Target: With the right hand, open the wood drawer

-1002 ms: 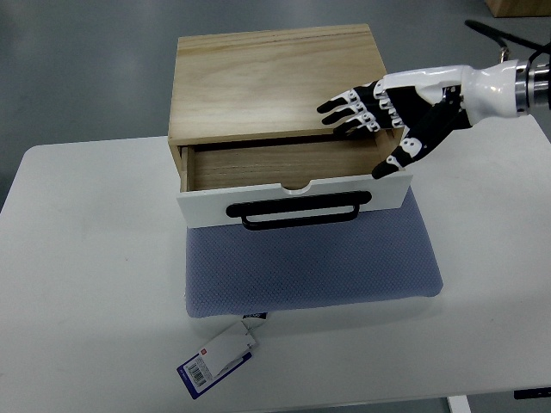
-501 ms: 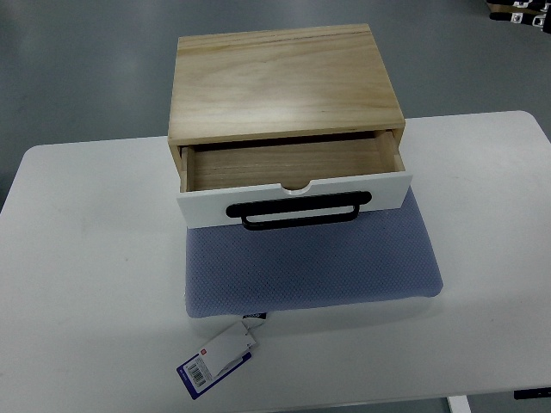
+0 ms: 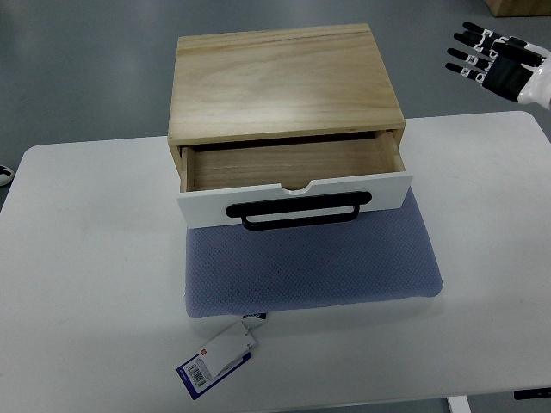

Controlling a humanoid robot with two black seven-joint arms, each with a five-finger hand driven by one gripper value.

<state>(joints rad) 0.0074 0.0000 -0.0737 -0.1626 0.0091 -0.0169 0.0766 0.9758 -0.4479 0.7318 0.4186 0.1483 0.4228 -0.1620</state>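
The wood drawer box (image 3: pixel 284 77) stands at the back of the white table (image 3: pixel 86 258). Its drawer (image 3: pixel 293 176) is pulled partway out, and the bare wooden inside shows with nothing in it. The drawer has a white front with a black bar handle (image 3: pixel 300 210). My right hand (image 3: pixel 484 58) hovers at the top right corner, off the table and well away from the box, with its fingers spread and holding nothing. A small white bit at the left edge (image 3: pixel 3 173) may be my left hand.
A blue-grey mat (image 3: pixel 310 267) lies under the drawer's front and reaches toward the near edge. A white and blue tag (image 3: pixel 215 360) lies by the mat's front left corner. Grey floor surrounds the table.
A second ago my right hand was at the drawer's right front corner. It then left the view and now shows at the top right. The drawer has not moved.
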